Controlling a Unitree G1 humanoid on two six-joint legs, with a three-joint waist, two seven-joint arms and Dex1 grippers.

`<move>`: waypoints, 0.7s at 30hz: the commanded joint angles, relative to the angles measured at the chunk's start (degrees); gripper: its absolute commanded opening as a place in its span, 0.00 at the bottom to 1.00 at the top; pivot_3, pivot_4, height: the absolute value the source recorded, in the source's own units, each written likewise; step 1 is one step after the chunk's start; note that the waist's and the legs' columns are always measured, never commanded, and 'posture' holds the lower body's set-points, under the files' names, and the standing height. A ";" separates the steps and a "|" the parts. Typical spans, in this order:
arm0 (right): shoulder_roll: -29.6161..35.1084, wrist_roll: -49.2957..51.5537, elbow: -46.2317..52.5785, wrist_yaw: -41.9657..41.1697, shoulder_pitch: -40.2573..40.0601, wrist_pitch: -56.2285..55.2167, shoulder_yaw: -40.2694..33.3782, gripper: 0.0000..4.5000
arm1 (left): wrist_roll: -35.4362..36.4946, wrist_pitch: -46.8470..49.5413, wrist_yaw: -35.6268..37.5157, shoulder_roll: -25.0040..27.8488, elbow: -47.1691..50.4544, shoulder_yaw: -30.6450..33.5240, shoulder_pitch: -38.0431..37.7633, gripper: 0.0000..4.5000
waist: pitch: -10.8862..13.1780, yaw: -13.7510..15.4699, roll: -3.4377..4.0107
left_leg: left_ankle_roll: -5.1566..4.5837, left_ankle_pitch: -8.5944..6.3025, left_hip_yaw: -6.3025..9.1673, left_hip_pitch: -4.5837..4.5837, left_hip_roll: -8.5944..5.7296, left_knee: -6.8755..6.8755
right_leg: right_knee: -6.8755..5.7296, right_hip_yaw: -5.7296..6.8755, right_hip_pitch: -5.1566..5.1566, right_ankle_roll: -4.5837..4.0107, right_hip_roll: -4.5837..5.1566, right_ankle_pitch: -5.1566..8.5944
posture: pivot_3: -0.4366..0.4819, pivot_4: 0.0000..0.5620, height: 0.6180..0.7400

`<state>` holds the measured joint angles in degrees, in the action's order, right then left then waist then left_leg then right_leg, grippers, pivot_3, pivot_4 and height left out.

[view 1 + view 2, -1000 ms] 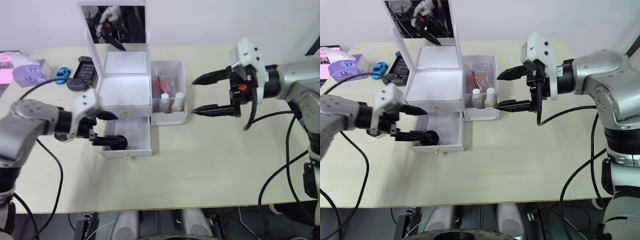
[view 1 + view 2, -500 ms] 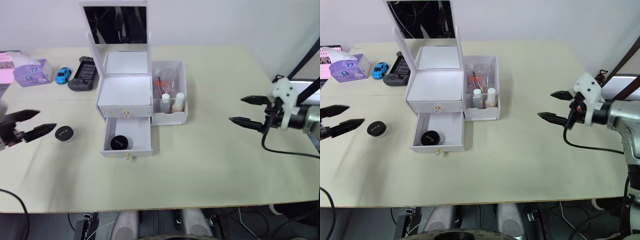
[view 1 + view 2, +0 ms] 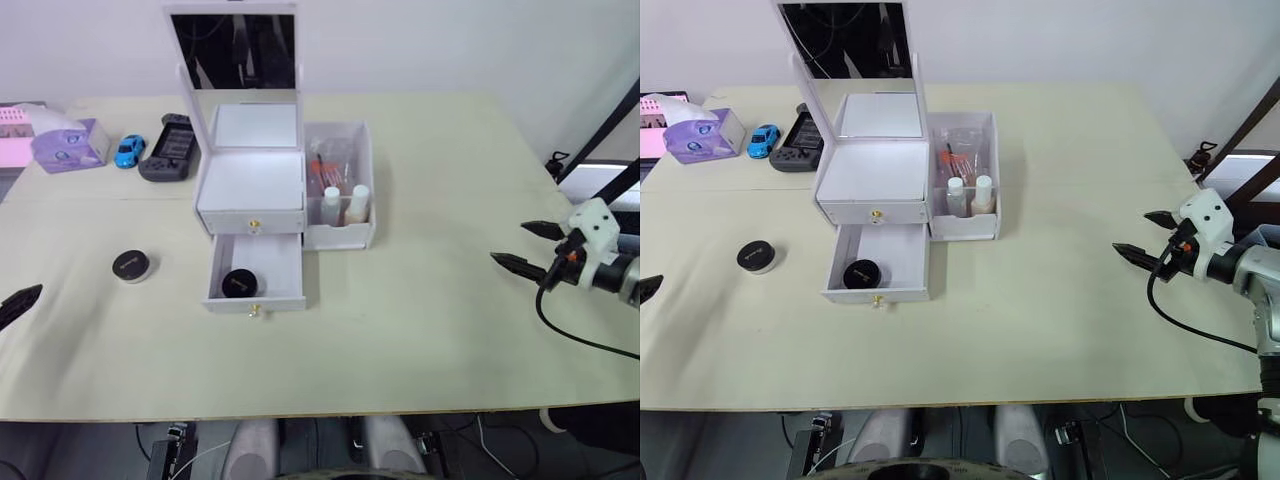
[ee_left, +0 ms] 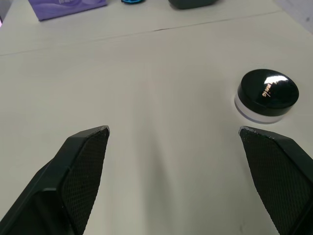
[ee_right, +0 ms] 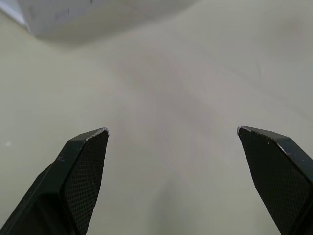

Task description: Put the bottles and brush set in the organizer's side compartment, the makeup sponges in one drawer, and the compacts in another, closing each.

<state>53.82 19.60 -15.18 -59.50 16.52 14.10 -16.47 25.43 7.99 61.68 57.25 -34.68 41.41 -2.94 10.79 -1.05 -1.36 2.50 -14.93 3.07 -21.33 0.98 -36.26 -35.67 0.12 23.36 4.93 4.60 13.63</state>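
The white organizer stands mid-table with its mirror raised. Its side compartment holds the two bottles and the brush set. The upper drawer is shut. The lower drawer is pulled out with one black compact in it. A second compact lies on the table to the left, and it faces my open, empty left gripper. My right gripper hovers open and empty near the table's right edge. The makeup sponges are out of view.
At the back left lie a purple-and-white box, a blue toy car and a black game controller. Bare tabletop stretches between the organizer and my right gripper.
Both arms have drawn back from the organizer toward the table's sides. The left gripper left the compact in the lower drawer. The right gripper moved from beside the side compartment to the right edge.
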 commanded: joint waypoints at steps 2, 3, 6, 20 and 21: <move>-0.80 6.86 9.18 -1.15 6.58 7.46 0.23 1.00 | 0.70 6.78 -3.83 -0.39 11.00 -1.61 -1.08 0.99 | 0.00 -0.15 0.00 | 0.00 0.00 0.01 0.01 0.02 0.00 | -0.03 -0.01 0.00 -0.01 -0.01 -0.01 | 0.48 0.27 1.00; -0.99 8.20 11.77 -1.25 8.08 10.21 1.26 1.00 | 0.91 9.99 -5.45 -0.41 14.12 -2.36 -1.06 0.99 | 0.01 -0.07 0.01 | 0.00 0.00 0.03 0.02 0.02 0.00 | -0.06 -0.01 0.00 -0.01 -0.01 -0.01 | 0.48 0.27 1.00; 0.22 10.99 18.90 -4.41 11.55 16.53 5.81 1.00 | 1.42 20.00 -10.08 0.21 20.84 -4.53 0.00 0.99 | 0.00 0.02 0.00 | 0.00 0.00 0.10 0.01 0.02 0.00 | -0.13 0.00 0.02 -0.01 -0.03 -0.01 | 0.48 0.27 1.00; 1.94 21.04 34.10 -12.26 31.01 32.26 15.19 1.00 | -1.39 42.29 -15.92 4.89 31.89 -22.57 15.02 0.99 | 0.02 0.09 0.01 | 0.00 0.00 0.13 -0.11 -0.01 0.11 | 0.08 0.03 0.07 0.04 -0.04 0.00 | 0.48 0.27 1.00; 1.80 21.36 34.40 -11.76 31.65 33.02 15.25 1.00 | -1.79 42.49 -16.28 4.83 31.57 -23.45 15.87 0.99 | 0.02 -0.02 0.01 | 0.00 0.00 0.12 -0.13 -0.01 0.12 | 0.10 0.03 0.10 0.05 -0.04 0.00 | 0.48 0.27 1.00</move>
<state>55.13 39.67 17.55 -72.01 46.15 46.04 -0.21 24.68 49.81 46.34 61.54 -3.27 18.25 11.95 10.81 -1.07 -1.35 2.50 -14.94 3.18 -21.46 0.97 -36.15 -35.58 0.14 23.46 5.11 4.57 13.55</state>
